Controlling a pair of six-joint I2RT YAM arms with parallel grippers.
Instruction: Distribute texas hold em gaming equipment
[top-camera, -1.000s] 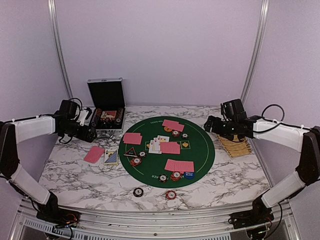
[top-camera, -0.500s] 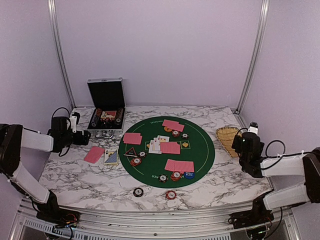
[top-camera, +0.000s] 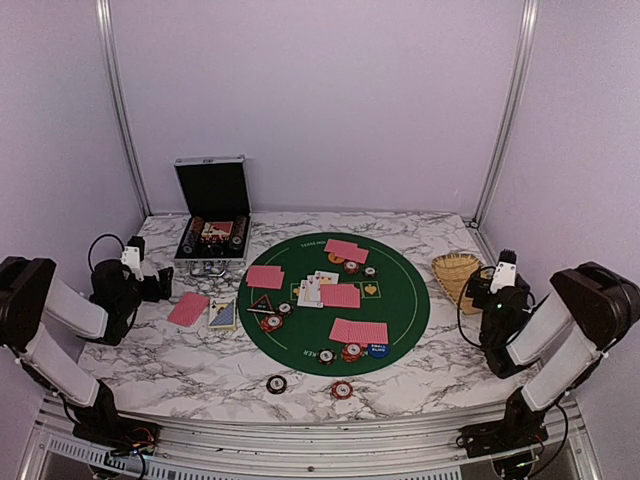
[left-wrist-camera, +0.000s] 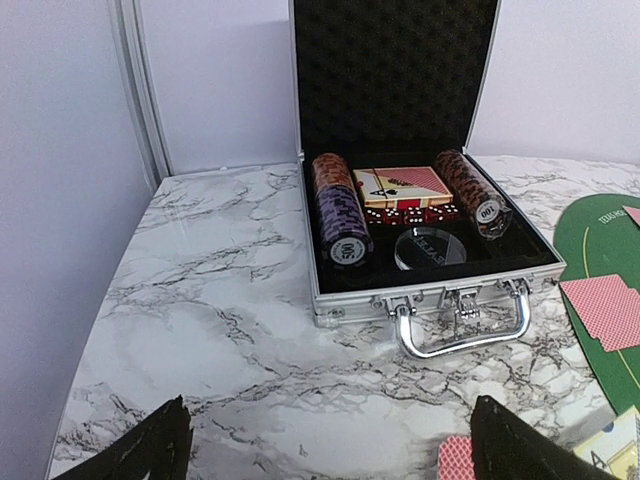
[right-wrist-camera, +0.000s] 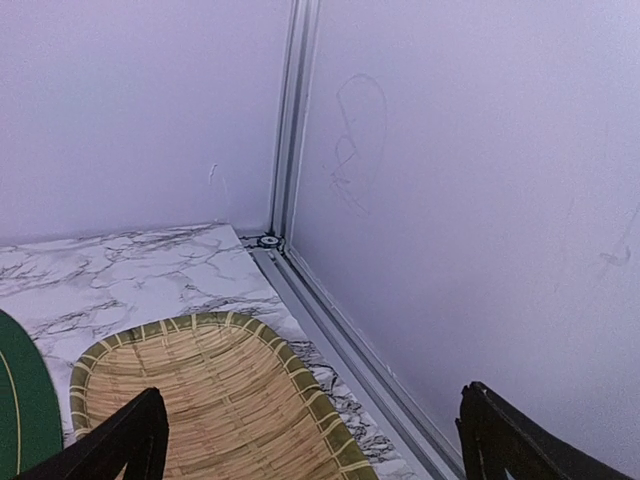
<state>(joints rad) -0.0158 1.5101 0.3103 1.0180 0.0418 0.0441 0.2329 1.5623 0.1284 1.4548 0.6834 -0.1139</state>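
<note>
Pink-red-backed cards (top-camera: 358, 331) lie in several spots on the round green mat (top-camera: 400, 300), with face-up cards (top-camera: 315, 288) at its centre. Another pink card (top-camera: 188, 309) lies off the mat to the left. Striped chips (top-camera: 350, 352) sit on the mat's near side beside a blue marker disc (top-camera: 377, 350). Two more chips (top-camera: 276, 384) lie on the marble in front. My left gripper (left-wrist-camera: 330, 450) stands open and empty, low over the marble before the case (left-wrist-camera: 430, 290). My right gripper (right-wrist-camera: 315, 435) is open and empty above the basket's (right-wrist-camera: 200, 400) right rim.
The open black metal-edged case (top-camera: 212, 215) at the back left holds chip stacks (left-wrist-camera: 345, 220) and a card deck (left-wrist-camera: 400, 182). The woven basket (top-camera: 457, 275) sits at the right edge by the wall rail (right-wrist-camera: 340, 330). Both arms are folded back near the table's sides.
Both arms have drawn back and folded down toward their own sides: the left away from the case, the right off the basket area. Cards and chips have not moved.
</note>
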